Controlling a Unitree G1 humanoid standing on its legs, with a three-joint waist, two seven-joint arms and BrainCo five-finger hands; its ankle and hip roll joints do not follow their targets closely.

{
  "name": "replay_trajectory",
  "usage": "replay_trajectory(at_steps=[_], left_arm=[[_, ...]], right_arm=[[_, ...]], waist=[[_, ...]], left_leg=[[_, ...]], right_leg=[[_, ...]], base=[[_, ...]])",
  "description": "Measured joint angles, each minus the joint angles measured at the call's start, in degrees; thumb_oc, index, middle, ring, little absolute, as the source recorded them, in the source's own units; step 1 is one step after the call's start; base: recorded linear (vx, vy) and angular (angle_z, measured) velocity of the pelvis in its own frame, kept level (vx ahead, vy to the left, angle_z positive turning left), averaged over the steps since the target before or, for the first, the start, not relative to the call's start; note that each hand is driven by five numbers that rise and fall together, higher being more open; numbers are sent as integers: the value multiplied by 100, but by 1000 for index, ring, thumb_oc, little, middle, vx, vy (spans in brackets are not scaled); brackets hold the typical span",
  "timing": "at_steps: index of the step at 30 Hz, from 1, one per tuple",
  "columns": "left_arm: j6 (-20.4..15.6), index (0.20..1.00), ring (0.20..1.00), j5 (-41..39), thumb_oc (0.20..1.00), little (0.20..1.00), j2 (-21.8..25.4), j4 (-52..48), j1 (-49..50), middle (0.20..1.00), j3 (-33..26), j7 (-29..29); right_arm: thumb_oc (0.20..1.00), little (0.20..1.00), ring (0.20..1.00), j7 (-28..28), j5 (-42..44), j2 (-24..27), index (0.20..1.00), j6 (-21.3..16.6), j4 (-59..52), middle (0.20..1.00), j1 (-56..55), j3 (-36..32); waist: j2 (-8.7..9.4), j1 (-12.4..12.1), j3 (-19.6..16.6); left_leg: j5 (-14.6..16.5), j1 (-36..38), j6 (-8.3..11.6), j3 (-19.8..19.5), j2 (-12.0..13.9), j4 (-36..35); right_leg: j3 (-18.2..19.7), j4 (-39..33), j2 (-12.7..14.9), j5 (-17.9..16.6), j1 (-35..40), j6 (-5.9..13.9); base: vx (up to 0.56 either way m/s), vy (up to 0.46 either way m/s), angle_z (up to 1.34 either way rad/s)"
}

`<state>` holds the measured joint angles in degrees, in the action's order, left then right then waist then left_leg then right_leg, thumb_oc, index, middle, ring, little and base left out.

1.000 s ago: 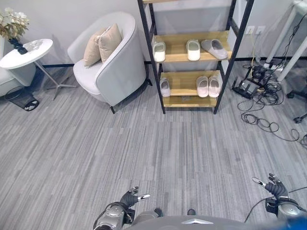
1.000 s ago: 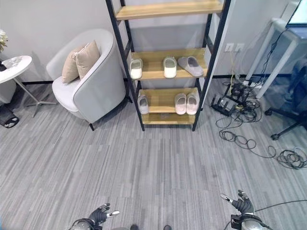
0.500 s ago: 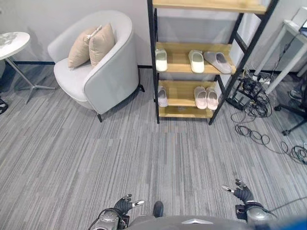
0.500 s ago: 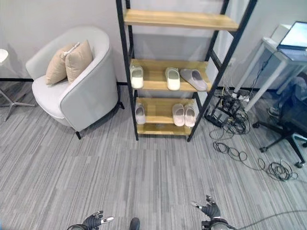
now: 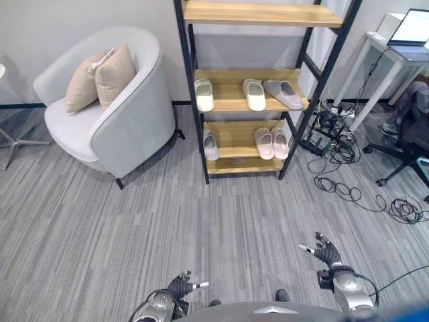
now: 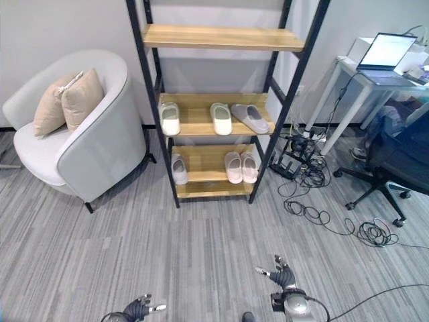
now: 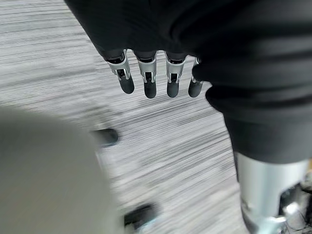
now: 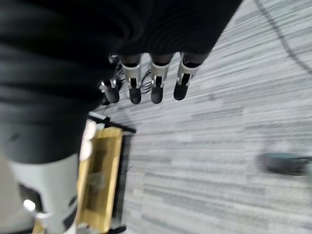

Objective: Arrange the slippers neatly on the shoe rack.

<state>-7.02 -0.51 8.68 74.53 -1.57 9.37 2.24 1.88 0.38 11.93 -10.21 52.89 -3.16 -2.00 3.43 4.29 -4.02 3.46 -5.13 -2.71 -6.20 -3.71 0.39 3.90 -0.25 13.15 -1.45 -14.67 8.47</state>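
We judge the approach step: both our left hand (image 5: 182, 287) and right hand (image 5: 326, 253) hang relaxed, fingers loosely spread, empty, well short of the shoe rack (image 5: 201, 144). Next: close in on the grey slipper (image 5: 282, 93) lying askew.

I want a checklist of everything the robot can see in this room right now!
Surface: grey striped carpet, bare in front of the rack.
Job's things: shoe rack; middle shelf holds a white slipper, another white slipper and a grey slipper lying askew; lower shelf holds a lone pale slipper and a pink pair.
Clutter: a black router on the floor by the rack.
Hands: left hand and right hand both open, low, holding nothing.
Cables: tangle of black cables right of the rack.
Surroundings: armchair with cushions, desk with laptop, office chair.
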Motion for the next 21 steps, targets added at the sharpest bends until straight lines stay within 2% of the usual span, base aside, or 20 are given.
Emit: replay_trajectory(at_steps=[1, 2, 3, 4, 5, 6, 9, 10, 11, 12, 13, 14, 15, 16, 17, 18, 20, 21], left_arm=[[-4, 1000, 1000, 3, 1000, 1000, -19, 11, 19, 1000, -44, -19], [-20, 1000, 1000, -5, 1000, 1000, -99, 65, 117, 1000, -62, -21], [-50, 1000, 1000, -3, 1000, 1000, -138, 28, 119, 1000, -55, -24], [-65, 1000, 1000, -2, 1000, 1000, -240, 62, 162, 1000, -69, -20], [-66, 1000, 1000, -2, 1000, 1000, -293, 76, 185, 1000, -103, -24], [-75, 1000, 1000, -3, 1000, 1000, -345, 48, 211, 1000, -107, -61], [-97, 1000, 1000, -4, 1000, 1000, -375, -3, 203, 1000, -110, -102], [-102, 1000, 1000, -5, 1000, 1000, -396, -27, 147, 1000, -153, -105], [-109, 1000, 1000, -5, 1000, 1000, -425, -46, 121, 1000, -150, -104], [-105, 1000, 1000, -3, 1000, 1000, -471, -167, 109, 1000, -138, -106], [-110, 1000, 1000, -3, 1000, 1000, -455, -301, 84, 1000, -93, -110], [-122, 1000, 1000, -3, 1000, 1000, -481, -402, 17, 1000, -87, -105], [-128, 1000, 1000, 2, 1000, 1000, -498, -482, 66, 1000, -81, -91], [-136, 1000, 1000, 3, 1000, 1000, -508, -517, 68, 1000, -48, -92], [-147, 1000, 1000, 3, 1000, 1000, -509, -528, 81, 1000, -51, -90], [-232, 1000, 1000, 1, 1000, 1000, -475, -615, 27, 1000, -60, -90], [-243, 1000, 1000, -2, 1000, 1000, -444, -606, 58, 1000, -99, -102], [-237, 1000, 1000, -1, 1000, 1000, -410, -609, 78, 1000, -104, -107]], right_arm=[[1000, 1000, 1000, -12, 0, 36, 1000, 19, 66, 1000, -99, -55], [1000, 1000, 1000, -7, 2, 74, 1000, 37, 118, 1000, -125, -178], [1000, 1000, 1000, 6, 3, 125, 1000, 46, 124, 1000, -150, -213], [1000, 1000, 1000, 4, -2, 275, 1000, 57, 202, 1000, -121, -205], [1000, 1000, 1000, 8, -3, 350, 1000, 88, 211, 1000, -129, -211], [1000, 1000, 1000, 16, -4, 450, 1000, 99, 202, 1000, -97, -203], [1000, 1000, 1000, 69, -12, 460, 1000, 99, 194, 1000, 5, -203], [1000, 1000, 1000, 110, -21, 448, 1000, 100, 187, 1000, -14, -207], [1000, 1000, 1000, 116, -32, 461, 1000, 100, 191, 1000, 2, -204], [1000, 1000, 1000, 140, -60, 462, 1000, 101, 192, 1000, -3, -213], [1000, 1000, 1000, 167, -61, 472, 1000, 102, 187, 1000, -11, -234], [1000, 1000, 1000, 215, -62, 501, 1000, 105, 186, 1000, -4, -243], [1000, 1000, 1000, 251, -67, 536, 1000, 104, 191, 1000, 21, -243], [1000, 1000, 1000, 300, -73, 622, 1000, 103, 204, 1000, 8, -246], [1000, 1000, 1000, 318, -77, 695, 1000, 104, 220, 1000, 15, -255], [1000, 1000, 1000, 409, -89, 750, 1000, 102, 223, 1000, 53, -399], [1000, 1000, 1000, 502, -115, 813, 1000, 101, 239, 1000, 80, -464], [1000, 1000, 1000, 502, -123, 827, 1000, 96, 236, 1000, 178, -428]], waist=[[-9, 12, -23], [-188, -15, -53], [-301, -21, -52], [-553, -10, -38], [-640, -7, -52], [-696, -26, -65], [-617, -67, -61], [-506, -18, -75], [-499, -60, -68], [-457, -64, -34], [-405, -35, -7], [-346, -73, 45], [-357, -113, 51], [-386, -88, 82], [-367, -116, 131], [-326, -158, 243], [-368, -202, 292], [-400, -247, 344]], left_leg=[[69, 126, 133, -87, 104, -40], [110, 234, 202, -100, 318, -97], [71, 288, 308, -149, 422, -124], [79, 408, 352, -222, 646, -122], [50, 475, 389, -254, 714, -113], [-77, 548, 454, -292, 791, -30], [-262, 305, 743, -509, 827, 430], [-322, 105, 971, -682, 750, 741], [-459, 32, 991, -719, 771, 810], [-642, -250, 1255, -745, 786, 1087], [-692, -565, 1386, -735, 744, 1465], [-661, -800, 1346, -699, 705, 1895], [-755, -1015, 1226, -612, 672, 2170], [-833, -1262, 1114, -344, 778, 2352], [-769, -1375, 1067, -202, 803, 2391], [-577, -1376, 1015, -59, 769, 1949], [-560, -1247, 983, -62, 743, 1036], [-562, -1226, 965, -73, 753, 903]], right_leg=[[-54, 46, -69, -379, 30, 48], [-200, 49, -255, -323, 175, -37], [-280, -15, -386, -335, 260, -82], [-363, -66, -588, -266, 435, -196], [-365, -110, -672, -234, 552, -255], [-391, -147, -772, -228, 698, -393], [-465, -161, -858, -89, 825, -534], [-636, -187, -795, -105, 827, -672], [-700, -149, -863, -89, 825, -744], [-840, 36, -906, 86, 740, -868], [-1003, 75, -840, 113, 683, -928], [-1149, 74, -811, 97, 666, -1007], [-1228, 140, -863, 171, 607, -1115], [-1401, 128, -904, 252, 600, -1209], [-1475, 122, -903, 295, 593, -1242], [-1543, 81, -903, 302, 600, -1256], [-1602, 58, -970, 280, 596, -1260], [-1580, 71, -1024, 262, 656, -1236]], base=[[241, -242, 23], [246, -236, 11], [247, -245, 0], [244, -240, 9], [267, -350, 4], [187, -279, 6], [82, -247, 19], [-1, -138, 40], [-15, -190, 70], [-13, -181, 74], [-4, -157, 82], [18, -125, 58], [109, -87, 65], [104, -42, 66], [169, -16, 73], [73, 6, 50], [264, 30, 21], [380, 32, -2]])
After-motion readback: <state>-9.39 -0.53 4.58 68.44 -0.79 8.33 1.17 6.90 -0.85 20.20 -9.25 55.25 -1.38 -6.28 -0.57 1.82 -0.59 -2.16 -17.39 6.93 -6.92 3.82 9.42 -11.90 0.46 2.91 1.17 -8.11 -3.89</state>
